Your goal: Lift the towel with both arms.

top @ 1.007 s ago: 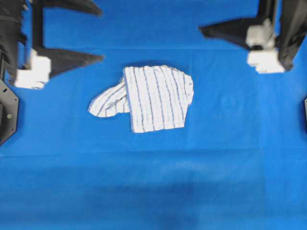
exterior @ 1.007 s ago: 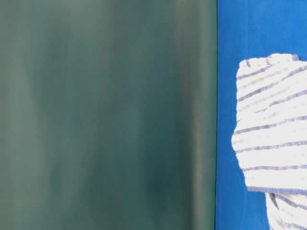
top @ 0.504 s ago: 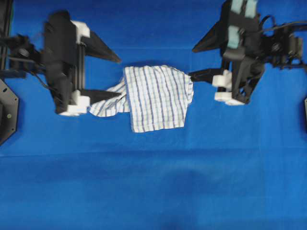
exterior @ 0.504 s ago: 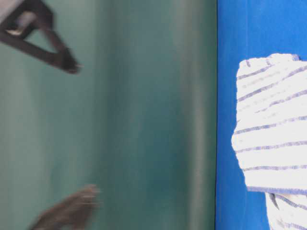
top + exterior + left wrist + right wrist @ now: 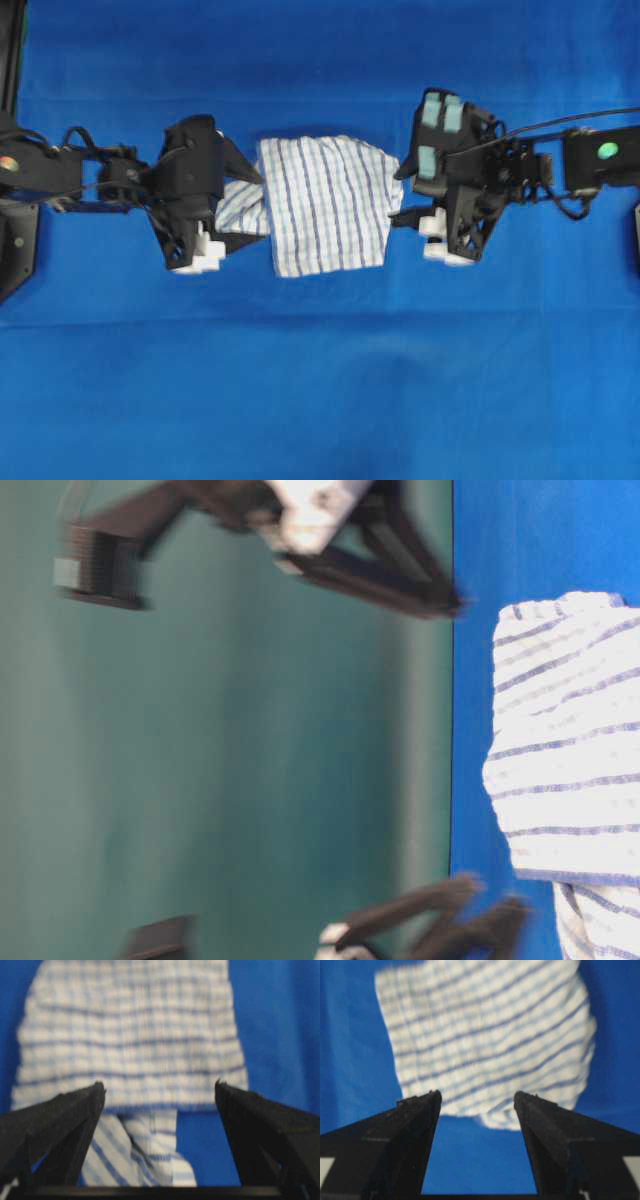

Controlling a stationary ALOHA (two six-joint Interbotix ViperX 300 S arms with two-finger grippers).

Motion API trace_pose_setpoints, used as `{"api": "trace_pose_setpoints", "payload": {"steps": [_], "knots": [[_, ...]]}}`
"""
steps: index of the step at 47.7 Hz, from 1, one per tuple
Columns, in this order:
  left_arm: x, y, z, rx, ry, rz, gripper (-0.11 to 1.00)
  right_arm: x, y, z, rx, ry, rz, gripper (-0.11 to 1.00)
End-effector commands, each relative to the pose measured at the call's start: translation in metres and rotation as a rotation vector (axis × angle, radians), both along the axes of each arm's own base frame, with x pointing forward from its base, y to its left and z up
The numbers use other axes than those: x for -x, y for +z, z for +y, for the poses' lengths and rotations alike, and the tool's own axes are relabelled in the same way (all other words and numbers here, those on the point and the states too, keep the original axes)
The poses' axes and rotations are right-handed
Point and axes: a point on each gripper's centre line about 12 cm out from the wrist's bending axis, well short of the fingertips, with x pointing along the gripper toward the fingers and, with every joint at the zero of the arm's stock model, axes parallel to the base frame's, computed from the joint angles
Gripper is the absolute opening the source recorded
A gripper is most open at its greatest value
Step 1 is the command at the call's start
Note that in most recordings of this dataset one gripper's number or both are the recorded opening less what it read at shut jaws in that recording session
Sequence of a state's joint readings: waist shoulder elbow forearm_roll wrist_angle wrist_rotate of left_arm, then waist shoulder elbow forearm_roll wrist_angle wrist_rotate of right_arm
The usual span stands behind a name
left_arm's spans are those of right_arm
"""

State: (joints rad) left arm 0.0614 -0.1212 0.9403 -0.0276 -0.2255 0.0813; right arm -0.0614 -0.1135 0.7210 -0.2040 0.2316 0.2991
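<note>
Your towel (image 5: 325, 205), white with blue stripes, lies crumpled on the blue worktop (image 5: 320, 380) just above centre in the overhead view. Your left hand (image 5: 240, 205) sits at its 9 o'clock edge, fingers spread over the folded flap; your right hand (image 5: 405, 195) sits at 3 o'clock, also spread wide. Neither appears to grip cloth, though blur makes contact hard to judge.

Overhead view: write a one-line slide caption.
Two open end effectors, left and right, flank a striped towel on blue cloth.
</note>
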Motion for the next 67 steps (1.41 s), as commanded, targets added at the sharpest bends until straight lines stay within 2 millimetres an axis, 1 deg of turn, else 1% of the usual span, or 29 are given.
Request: {"api": "trace_pose_setpoints", "payload": {"steps": [1,6,11,16,19,22,25,28,34,35,36,37,38,45,48,52,57,58,67], "knots": [[-0.007,-0.013,0.000,0.001,0.001,0.003,0.90,-0.005,-0.008,0.001,-0.007,0.005,-0.011,0.64],[-0.012,-0.034,0.001,0.004,0.002,0.047,0.90,-0.009,-0.033,0.000,-0.021,-0.001,0.026,0.64],[-0.018,-0.053,0.001,0.004,0.001,0.084,0.90,-0.014,-0.051,-0.002,-0.030,-0.004,0.042,0.64],[-0.022,-0.066,0.001,0.007,0.002,0.112,0.89,-0.018,-0.066,-0.005,-0.040,-0.014,0.061,0.64],[-0.024,-0.070,0.001,0.007,0.002,0.119,0.88,-0.018,-0.071,-0.006,-0.042,-0.018,0.073,0.64],[-0.024,-0.072,0.001,0.009,0.003,0.126,0.84,-0.017,-0.075,-0.006,-0.043,-0.018,0.082,0.63],[-0.024,-0.072,0.003,0.017,0.015,0.126,0.73,-0.018,-0.077,-0.006,-0.043,-0.016,0.086,0.61],[-0.022,-0.072,0.003,0.032,0.028,0.130,0.55,-0.018,-0.077,-0.006,-0.040,-0.012,0.081,0.54],[-0.021,-0.073,0.003,0.047,0.039,0.132,0.18,-0.018,-0.077,-0.006,-0.036,-0.009,0.088,0.20],[-0.021,-0.073,0.003,0.048,0.040,0.132,0.14,-0.017,-0.078,-0.006,-0.036,-0.010,0.089,0.15],[-0.021,-0.073,0.003,0.049,0.041,0.132,0.09,-0.017,-0.078,-0.006,-0.036,-0.009,0.090,0.11],[-0.021,-0.073,0.003,0.049,0.041,0.132,0.06,-0.017,-0.078,-0.006,-0.035,-0.009,0.093,0.10],[-0.022,-0.072,0.003,0.049,0.041,0.130,0.04,-0.017,-0.078,-0.006,-0.035,-0.009,0.093,0.10],[-0.024,-0.069,0.004,0.051,0.044,0.122,0.04,-0.017,-0.076,-0.006,-0.036,-0.010,0.086,0.10],[-0.025,-0.065,0.004,0.058,0.049,0.119,0.04,-0.018,-0.069,-0.006,-0.036,-0.014,0.077,0.10],[-0.027,-0.050,0.004,0.075,0.060,0.105,0.04,-0.018,-0.053,-0.006,-0.032,-0.018,0.061,0.10],[-0.028,-0.017,0.004,0.101,0.076,0.071,0.04,-0.017,-0.023,-0.005,-0.023,-0.023,0.031,0.10],[-0.028,-0.010,0.003,0.103,0.075,0.062,0.04,-0.016,-0.013,-0.004,-0.019,-0.025,0.020,0.10],[-0.023,0.063,-0.002,0.106,0.055,-0.042,0.04,-0.007,0.057,-0.004,0.001,-0.040,-0.054,0.10]]}}
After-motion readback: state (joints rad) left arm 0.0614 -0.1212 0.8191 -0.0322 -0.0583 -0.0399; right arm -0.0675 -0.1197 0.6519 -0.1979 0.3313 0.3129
